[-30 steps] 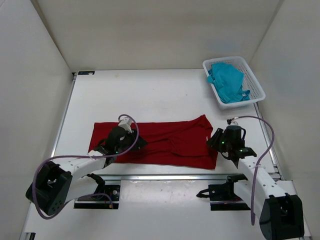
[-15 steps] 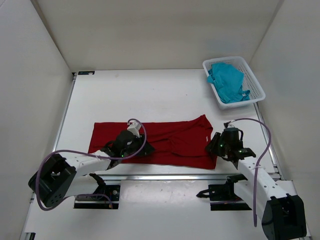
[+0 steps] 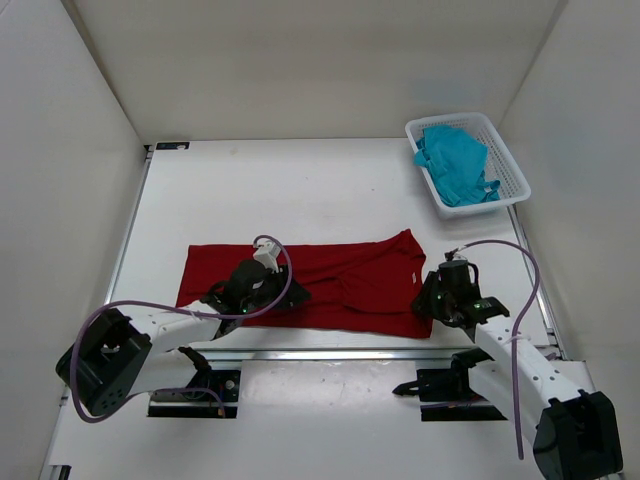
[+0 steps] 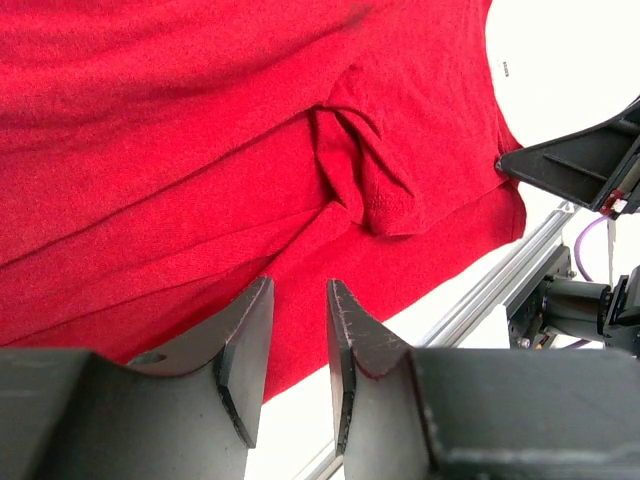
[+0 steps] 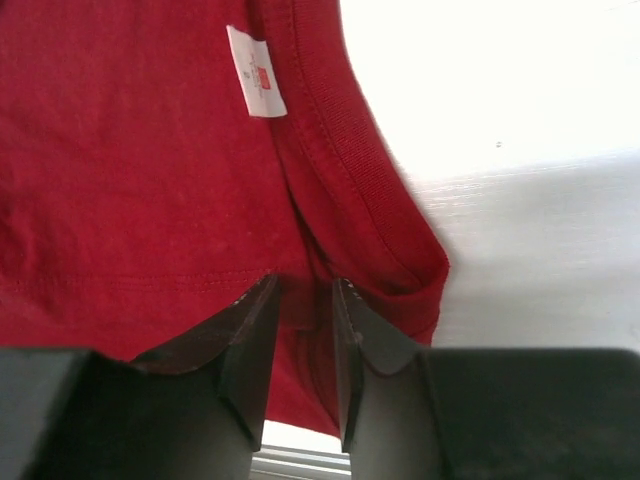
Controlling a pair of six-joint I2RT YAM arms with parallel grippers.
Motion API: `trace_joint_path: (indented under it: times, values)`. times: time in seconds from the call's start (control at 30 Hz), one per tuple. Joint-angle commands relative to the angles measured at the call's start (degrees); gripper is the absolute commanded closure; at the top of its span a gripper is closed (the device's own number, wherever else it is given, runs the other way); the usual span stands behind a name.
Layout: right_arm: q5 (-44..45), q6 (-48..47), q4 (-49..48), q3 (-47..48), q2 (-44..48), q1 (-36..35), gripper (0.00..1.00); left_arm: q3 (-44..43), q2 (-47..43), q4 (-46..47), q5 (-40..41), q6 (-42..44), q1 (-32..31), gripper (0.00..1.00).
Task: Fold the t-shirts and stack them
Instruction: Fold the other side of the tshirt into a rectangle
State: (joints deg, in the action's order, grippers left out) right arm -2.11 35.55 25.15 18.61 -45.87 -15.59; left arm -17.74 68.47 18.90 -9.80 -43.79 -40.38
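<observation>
1. Left jaws: parted to a narrow slit above the near hem of the dark red shirt (image 3: 340,285), gripping nothing I can see.
2. Dark red shirt: lying lengthways along the worktop's (image 3: 300,190) near edge, seemingly mid-fold.
3. Right jaws: at the collar end. Whether they nip cloth, I cannot tell.
4. Teal shirt (image 3: 455,165): in the basket (image 3: 517,185), far right corner.

Next, I judge: both jaws pinch the near edge and carry it over together.
</observation>
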Motion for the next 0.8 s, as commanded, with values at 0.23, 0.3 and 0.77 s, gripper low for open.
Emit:
trace_joint_path:
  times: [0.23, 0.3, 0.77]
  values:
    - [-4.3, 0.0, -2.6, 0.5, -0.7, 2.7, 0.91, 0.3, -0.1, 3.2, -0.1, -0.2, 0.7, 0.61]
    - [-4.7, -0.1, -1.3, 1.2, 1.5, 2.4, 0.98, 0.6, 0.2, 3.5, 0.0, -0.1, 0.5, 0.62]
    - [-6.6, 1.7, 14.4, 10.8, 8.1, 1.1, 1.0, -0.1, -0.2, 2.6, -0.9, 0.6, 1.2, 0.61]
